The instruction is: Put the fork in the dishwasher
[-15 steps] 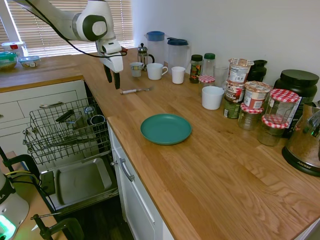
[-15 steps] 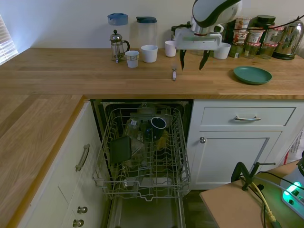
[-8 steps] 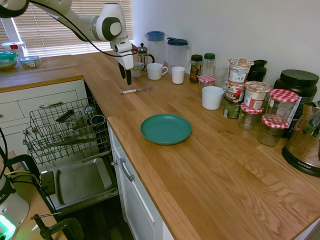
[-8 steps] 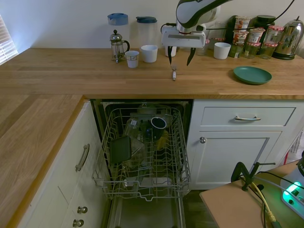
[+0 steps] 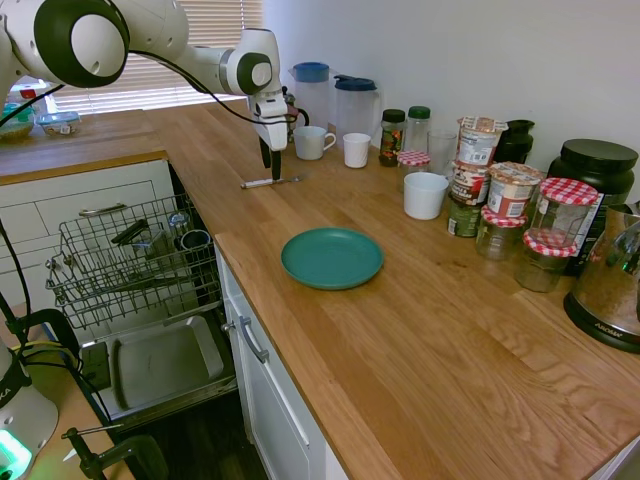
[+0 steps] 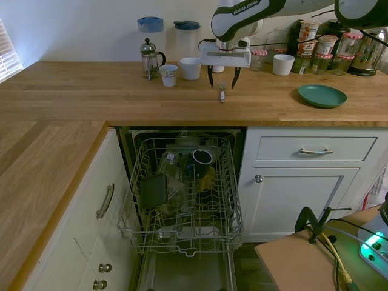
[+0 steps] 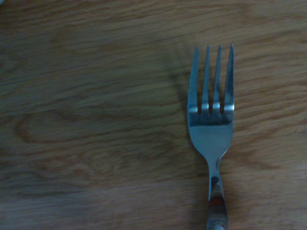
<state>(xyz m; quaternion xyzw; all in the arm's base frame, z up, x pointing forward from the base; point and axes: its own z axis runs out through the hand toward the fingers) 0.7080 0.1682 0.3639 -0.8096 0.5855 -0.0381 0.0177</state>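
Wooden bench [image 5: 420, 330] runs L-shaped around the corner. Dishwasher [image 6: 182, 200] under it stands open, door panel down, grey wire rack pulled out holding a dark mug, glassware and dark utensils. White cabinet drawers with bar handles on either side. White arm comes in over the bench, gripper [image 6: 221, 77] pointing straight down, fingers spread apart, holding nothing, hanging well above the fork. Green plate [image 5: 332, 258] sits nearer the bench edge, well apart from the fork. Back row along the wall: two clear jugs with blue lids [image 5: 357, 105], a french press [image 6: 150, 59], white mugs [image 6: 190, 68], then a cluster of jars with checked lids and tubs. Fork [image 6: 222, 93] lies flat on the bench, directly below the gripper, between the spread fingers as seen in the second exterior view. Wrist view shows the fork [image 7: 211, 129] tines and neck sharp against wood grain, untouched.
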